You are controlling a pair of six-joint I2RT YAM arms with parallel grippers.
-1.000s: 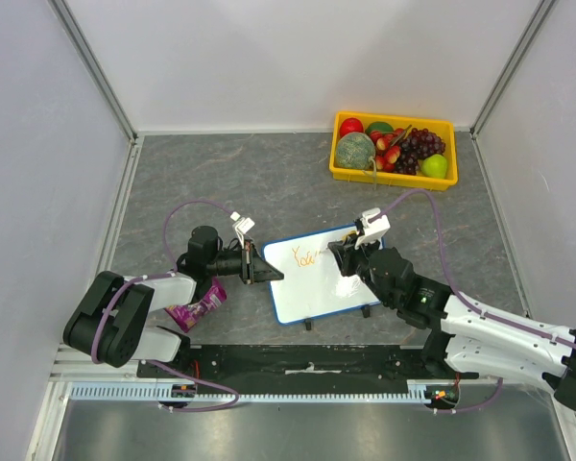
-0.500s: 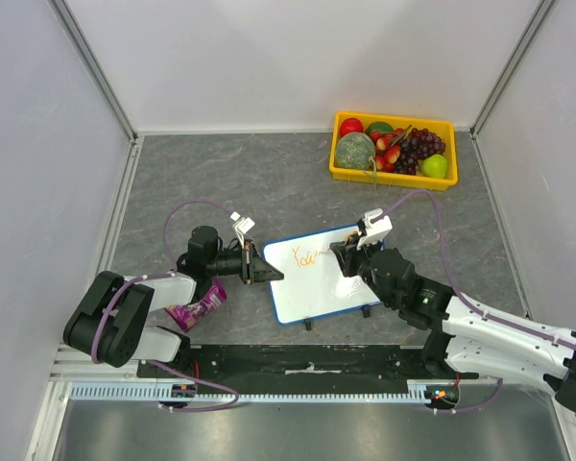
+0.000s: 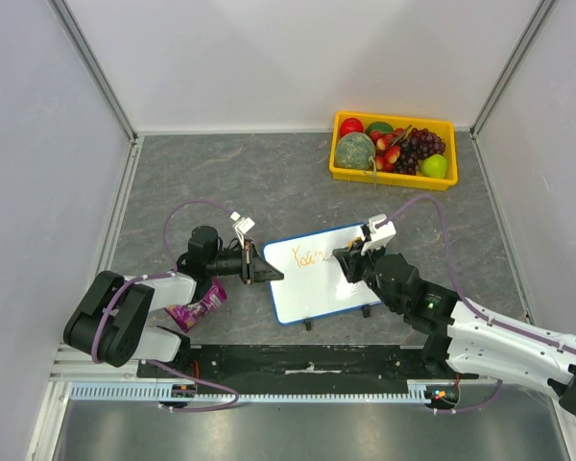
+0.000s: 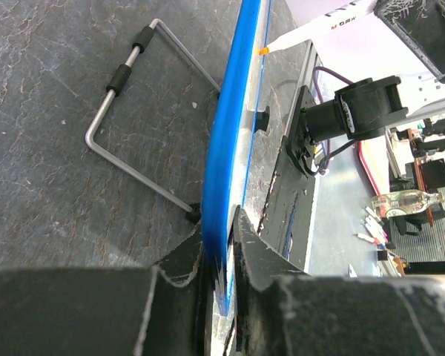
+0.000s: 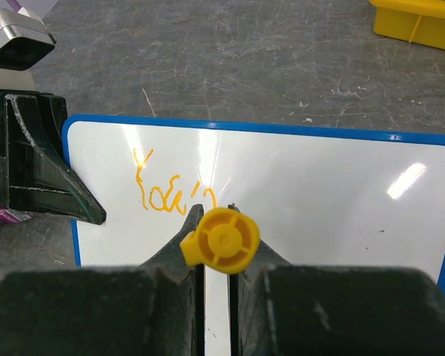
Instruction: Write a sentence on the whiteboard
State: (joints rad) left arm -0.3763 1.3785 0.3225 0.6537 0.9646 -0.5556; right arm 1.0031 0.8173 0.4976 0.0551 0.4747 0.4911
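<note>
One sentence [image 5: 167, 199], end behind marker [image 5: 220, 239]

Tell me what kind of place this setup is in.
Probably a robotics lab test cell: white panel walls enclose a grey tabletop, and the left wrist view shows a cluttered workbench beyond the table's edge.

The right gripper [image 3: 349, 259], clamped on the marker [image 5: 220, 239], slides a little to the right across the whiteboard [image 3: 317, 293] and slightly toward the near edge, its wrist and forearm following. The orange sentence [image 3: 308, 255] grows with it: after "You" a fresh stroke now stands at the right end of the lettering, where a second ago the board was bare white
</note>
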